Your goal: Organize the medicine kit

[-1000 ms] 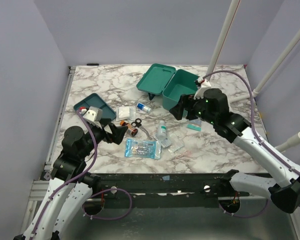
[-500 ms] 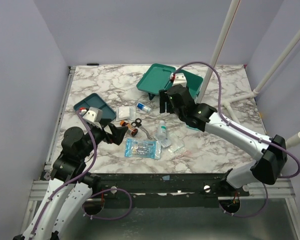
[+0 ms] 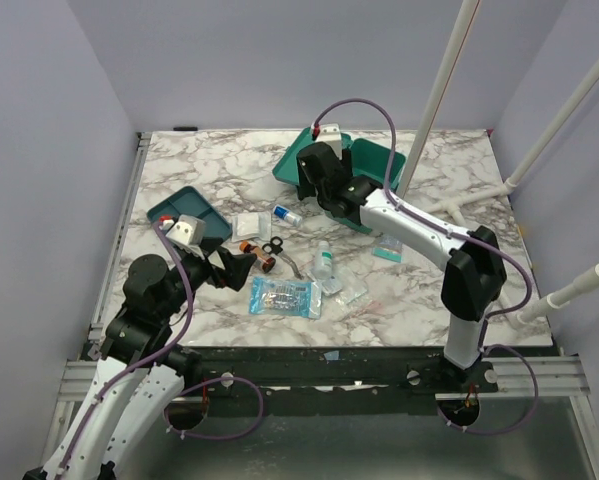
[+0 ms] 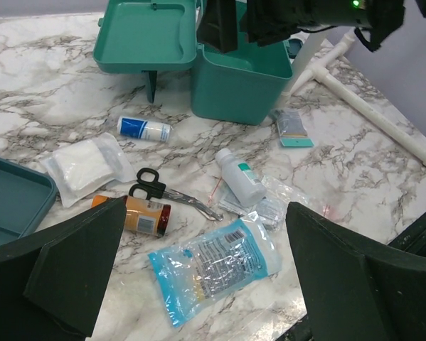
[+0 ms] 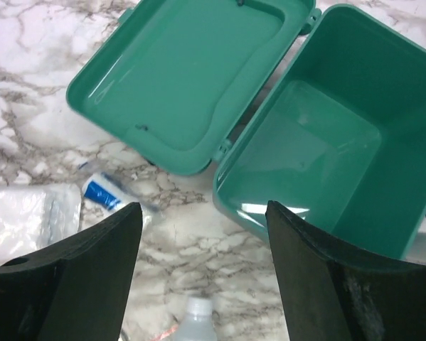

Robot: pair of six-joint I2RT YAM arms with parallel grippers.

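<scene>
Medicine kit sits open at the far middle of the marble surface. Its lid is thrown back flat to the left. Right wrist view looks straight down into the box, and its bare green floor shows.

Right gripper hangs over the kit's near edge by the hinge. Its fingers are wide apart with nothing between them. The right arm reaches across from the right and hides part of the box in the top view.

Left gripper is held high at the near left, aimed across the loose items. Its fingers are also spread wide and nothing is held.

Loose items lie on the surface, near side of the kit:
- blue-and-white tube, just in front of the lid
- white gauze pack, left of the tube
- black-handled scissors, beside an orange pill bottle lying on its side
- clear bottle lying down, near the centre
- blue printed pouch, nearest the arms
- clear packet, just right of the bottle
- small teal packet, in front of the box's right corner

Darker teal compartment tray lies at the left, well apart from the kit.
</scene>
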